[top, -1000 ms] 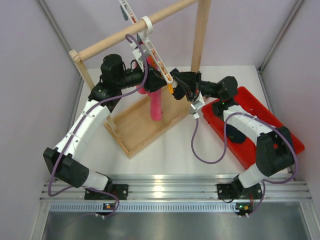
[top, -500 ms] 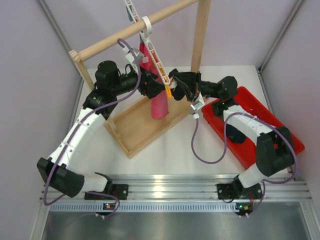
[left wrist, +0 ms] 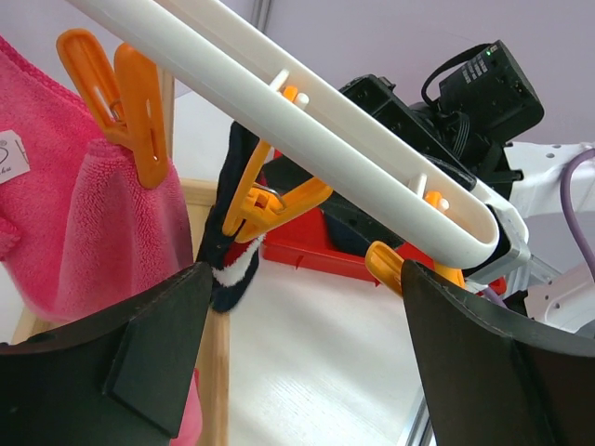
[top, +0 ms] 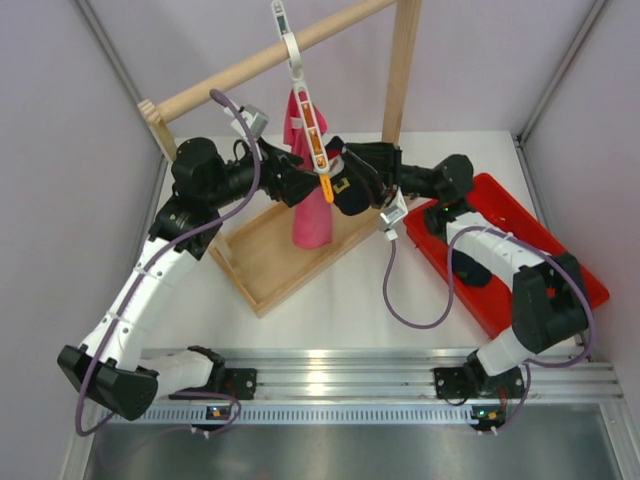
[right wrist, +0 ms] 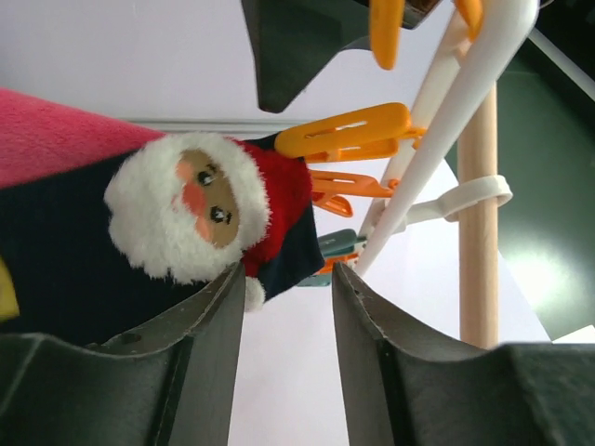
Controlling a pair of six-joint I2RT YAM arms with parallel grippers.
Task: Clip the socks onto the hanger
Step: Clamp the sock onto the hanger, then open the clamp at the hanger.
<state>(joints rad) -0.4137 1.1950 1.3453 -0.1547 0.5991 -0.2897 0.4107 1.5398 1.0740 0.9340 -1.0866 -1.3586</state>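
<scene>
One sock [left wrist: 226,243] now pinched in orange clip [left wrist: 270,203] at hanger [top: 305,110] lower end. Left gripper [left wrist: 305,274] has sprung wide, off bar. Right gripper [right wrist: 288,274] jaws just parting, letting go. Clip seems to hold; second sock [top: 470,270] seemingly waits in red tray [top: 520,215].

No legible words, brand names or numbers in any view. Left wrist view, far left edge: small white label [left wrist: 10,158] sewn on the pink cloth [left wrist: 93,223]; it carries a dark curled script mark, cut off by the frame and too small to read. Right wrist view, left of centre: dark navy sock [right wrist: 56,260] bears a pictorial Santa face [right wrist: 200,209] with white beard and red cap; no lettering beside it.
</scene>
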